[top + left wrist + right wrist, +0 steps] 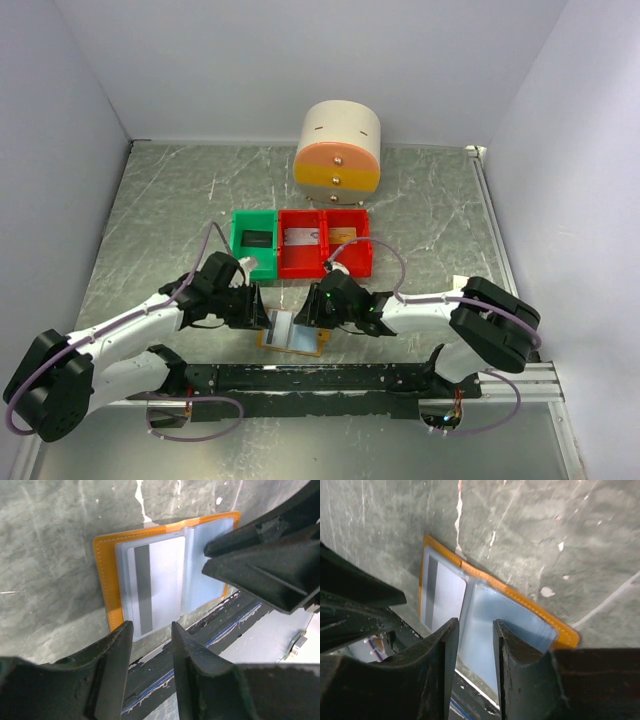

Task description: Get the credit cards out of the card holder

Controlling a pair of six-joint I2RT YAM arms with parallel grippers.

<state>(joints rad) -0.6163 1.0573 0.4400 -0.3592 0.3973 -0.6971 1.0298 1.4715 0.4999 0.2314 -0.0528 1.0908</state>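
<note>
Behind the action stands a round cream drawer unit point(338, 150) with orange fronts, right up against the back wall point(300, 60). In front of it there's a row of bins: a green bin point(236, 245) with a dark flat piece point(257, 239) inside, a middle red bin point(300, 264) with a pale flat piece point(303, 236), and a right red bin point(352, 264) where a gold-orange card point(343, 235) lies. All three sit beyond the grippers, well out of their way.

Up close, the card holder point(192, 590) lies open and flat, pale blue pockets up, orange rim showing, just beside the black rail point(330, 378) at the near edge. A grey-silver credit card point(162, 585) with a dark stripe sits in its left pocket, and nothing covers it.

The table point(430, 230) is a marbled grey-green sheet with pale veins, boxed in by plain white walls on three sides.

Both arms reach in low from either side and meet over the holder. The left gripper point(151, 627) is at the holder's left edge by the striped card, jaws part-way apart with nothing clamped. The right gripper point(476, 625) points down over the fold, jaws also narrowly parted and empty. From the left wrist its fingers point(250, 565) lie across the right pocket; whether they touch it, I can't tell.
</note>
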